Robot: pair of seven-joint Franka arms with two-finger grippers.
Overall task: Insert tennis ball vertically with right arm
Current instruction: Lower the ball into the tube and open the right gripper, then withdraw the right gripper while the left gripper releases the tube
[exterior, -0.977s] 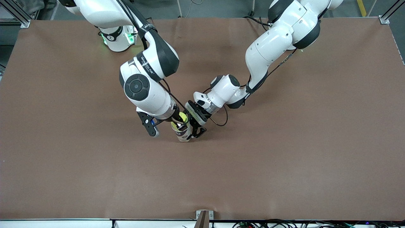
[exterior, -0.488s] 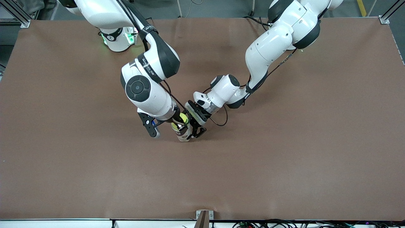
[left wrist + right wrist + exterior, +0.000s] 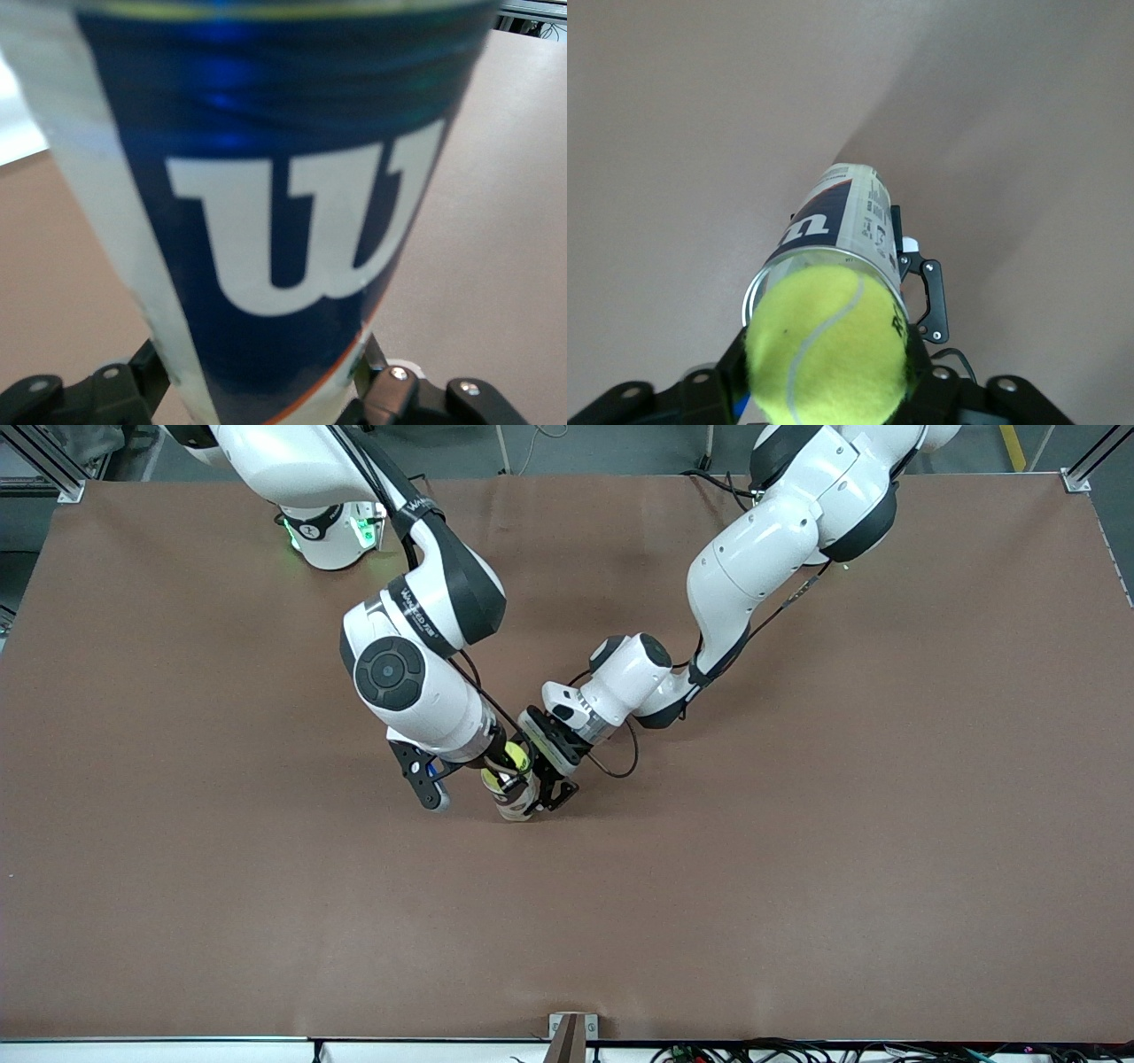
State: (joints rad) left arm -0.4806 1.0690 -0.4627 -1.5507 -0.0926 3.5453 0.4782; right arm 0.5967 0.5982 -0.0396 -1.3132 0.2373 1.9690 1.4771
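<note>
A blue-and-white tennis ball can (image 3: 515, 804) stands upright mid-table, mouth up. My left gripper (image 3: 537, 794) is shut on its lower part, and in the left wrist view the can (image 3: 283, 221) fills the space between the jaws of that gripper (image 3: 266, 394). The yellow tennis ball (image 3: 517, 759) sits at the can's open mouth. My right gripper (image 3: 508, 765) points down over the can. In the right wrist view the ball (image 3: 828, 345) lies between the fingers of the right gripper (image 3: 828, 385) and covers the rim of the can (image 3: 842, 226).
Bare brown table (image 3: 797, 868) lies all around the can. The two arms meet over the table's middle, close to each other. One finger of the left gripper (image 3: 928, 301) shows beside the can in the right wrist view.
My right arm has shifted slightly, lowering the ball onto the can's mouth. The left arm and the can have stayed still.
</note>
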